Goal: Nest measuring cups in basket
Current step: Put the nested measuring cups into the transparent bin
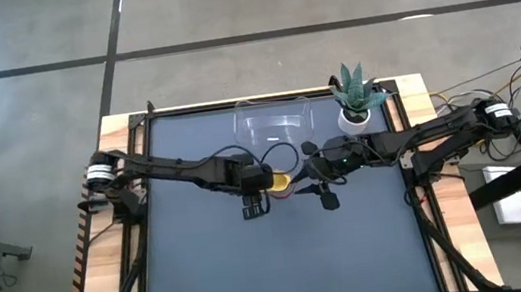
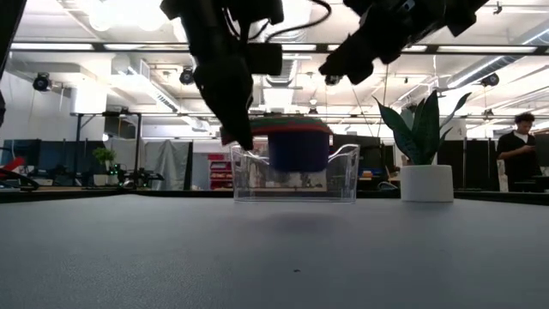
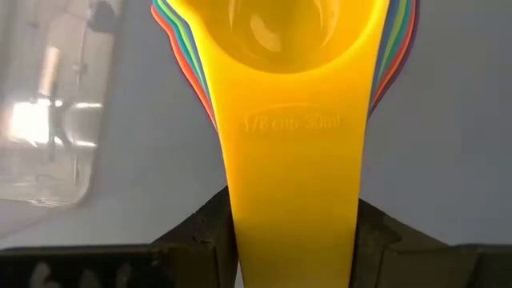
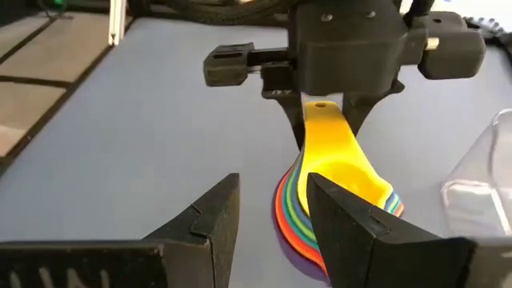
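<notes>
Seven-colour stack of measuring cups [image 3: 290, 96], nested one inside another, yellow cup [image 4: 346, 164] on top, with rims of blue, green, orange, red and purple fanned out beneath. Not possible to count every cup in the stack. Held up clear of the dark table [image 1: 286, 264] — visible in the low view as a blue bowl under red and green rims, hanging in front of the basket.

Left gripper [image 3: 292, 240]: clamped on the stacked handles, fingers narrow, one dark finger on each side of the yellow handle. Raised lettering on that handle, a one-eighth cup marking. Positioned near table centre in the high view, arm reaching in from the left edge.

Right gripper [image 4: 272, 220]: fingers spread apart, nothing between them, just beside the bowl end of the stack, facing the left gripper. Contact with the cups not possible to judge. Arm reaching in from the right edge.

Basket [image 1: 273, 126]: clear plastic, standing on the table at the far middle, behind both grippers and apart from the stack. Inside of it hard to read from above; in the low view, mostly screened by the cups.

Also noted — small white pot with green spiky plant [image 1: 354, 103] at the far right of the table, beside the basket. Person [image 2: 521, 146] in the room at far right.
</notes>
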